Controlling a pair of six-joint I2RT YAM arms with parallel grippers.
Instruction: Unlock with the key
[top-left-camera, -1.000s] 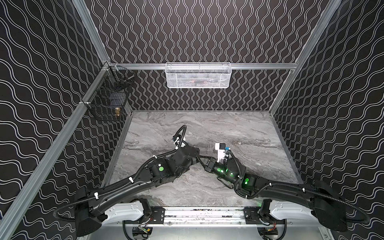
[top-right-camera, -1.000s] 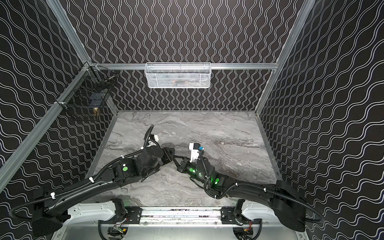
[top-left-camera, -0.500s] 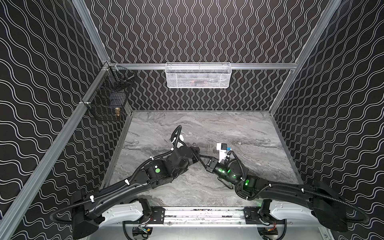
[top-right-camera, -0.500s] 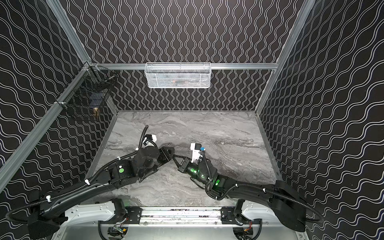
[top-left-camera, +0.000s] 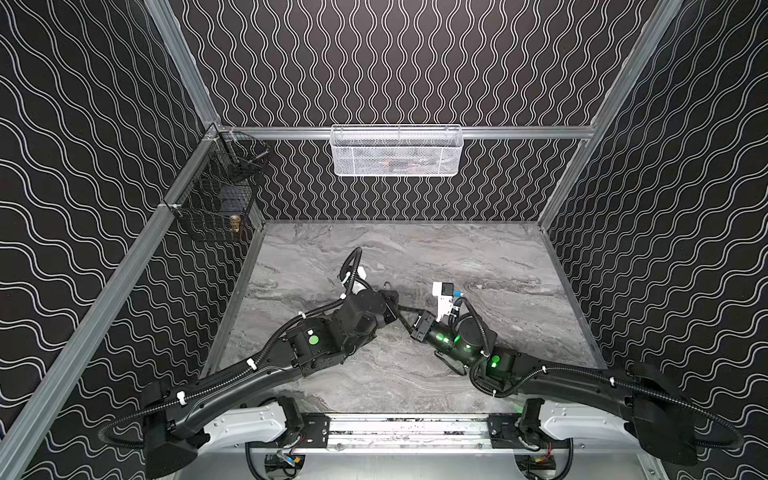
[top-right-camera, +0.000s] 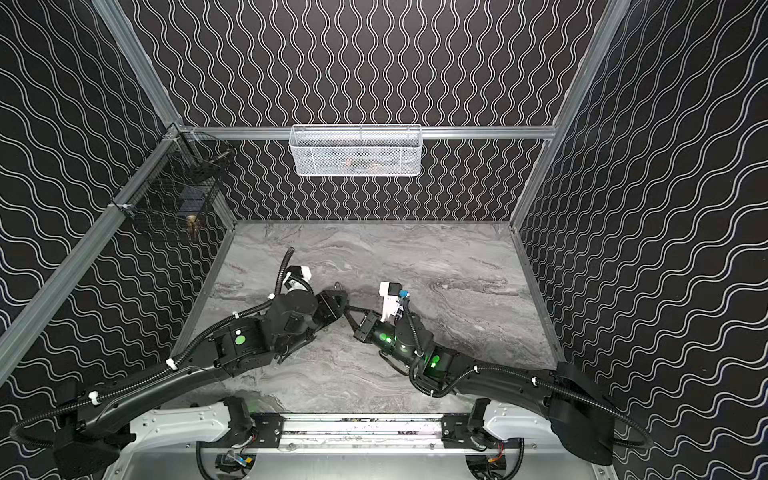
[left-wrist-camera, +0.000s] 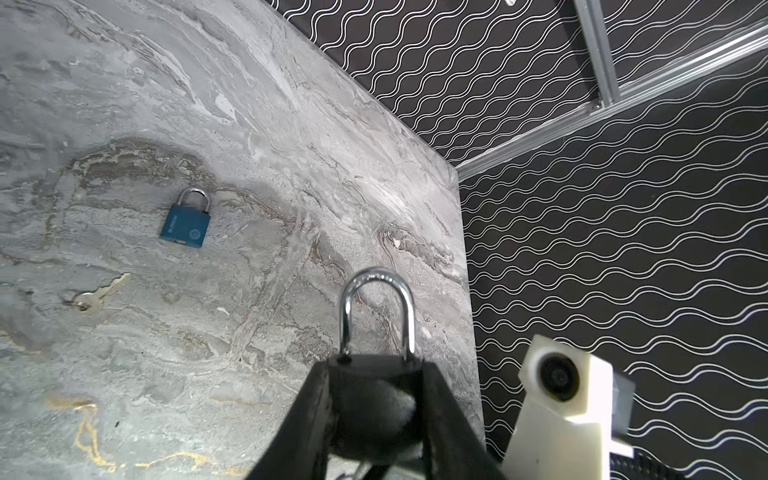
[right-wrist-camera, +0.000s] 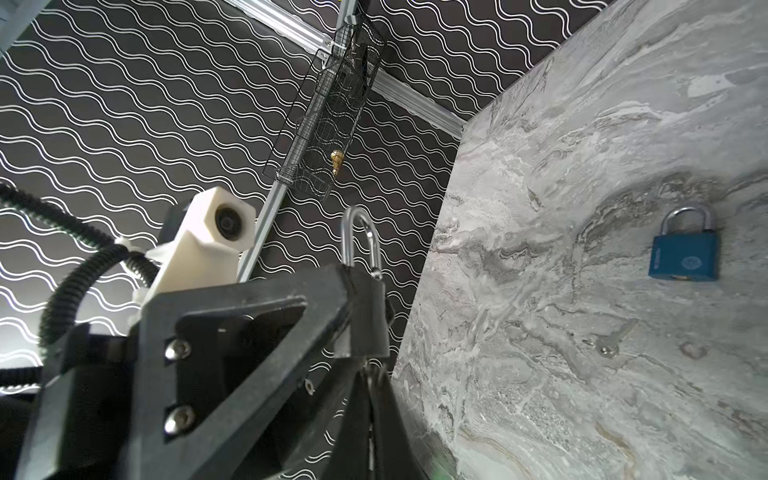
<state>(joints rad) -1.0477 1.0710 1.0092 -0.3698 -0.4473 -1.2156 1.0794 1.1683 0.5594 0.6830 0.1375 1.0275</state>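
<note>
My left gripper (left-wrist-camera: 377, 370) is shut on a black padlock (left-wrist-camera: 376, 399), whose chrome shackle (left-wrist-camera: 376, 276) sticks out past the fingertips. In the right wrist view the padlock (right-wrist-camera: 365, 316) hangs just beyond my right gripper (right-wrist-camera: 373, 374). That gripper is shut on the key (right-wrist-camera: 369, 376), a thin metal sliver that touches the padlock's underside. Whether the key is inside the keyhole is hidden. In both top views the left gripper (top-left-camera: 390, 301) (top-right-camera: 334, 301) and right gripper (top-left-camera: 402, 309) (top-right-camera: 349, 309) meet tip to tip above the middle of the marble table (top-left-camera: 478, 257).
A blue padlock (left-wrist-camera: 185, 226) (right-wrist-camera: 683, 257) lies flat on the table, with a loose key (left-wrist-camera: 95, 297) near it. A black wire basket (top-left-camera: 216, 203) hangs on the left wall and a white mesh basket (top-left-camera: 397, 151) on the back rail.
The left wrist has shifted slightly to the left. The right arm has barely moved. Both grips are unchanged.
</note>
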